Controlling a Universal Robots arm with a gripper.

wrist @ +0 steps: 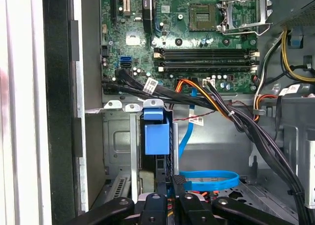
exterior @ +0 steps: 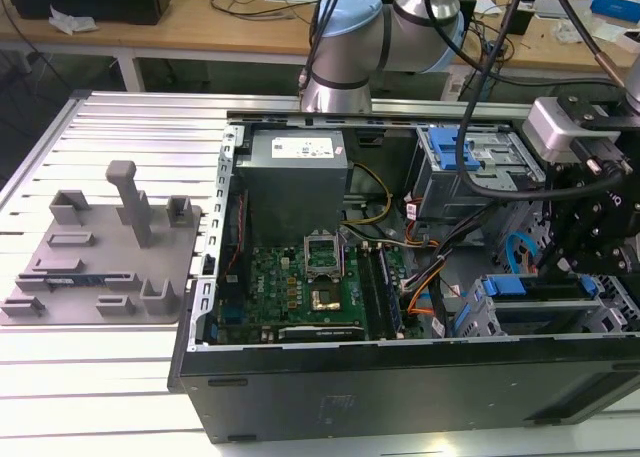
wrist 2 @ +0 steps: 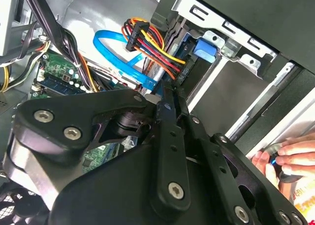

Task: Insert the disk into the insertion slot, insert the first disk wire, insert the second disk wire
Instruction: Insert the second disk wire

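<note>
Grey fixture plate point(exterior: 100, 262) sits on the slatted desk point(exterior: 150, 137) at the exterior view's left, well away from the tool. Next, the open PC case point(exterior: 400, 377): power supply box point(exterior: 295, 172) at the back, motherboard point(exterior: 310, 287) in front of it, both well clear of the tool. Taller grey box with a blue latch point(exterior: 470, 172) comes next, just beside the arm's wrist. Tool point(exterior: 590, 227) hangs at the exterior view's right, over the drive end of the case. Insertion slot point(exterior: 540, 312) lies directly below it; the disk point(wrist: 156, 141) with its blue carrier is already seated there, close ahead of the tool tips in the first wrist view. Blue flat cable point(wrist: 206, 178) loops just beside the tips, orange-red-yellow power wires point(wrist 2: 152, 50) near them. Tool fingers point(wrist: 179, 198) look nearly together with something most likely held between them. A person's hand point(wrist 2: 290, 156) is outside the case wall in the second wrist view.
</note>
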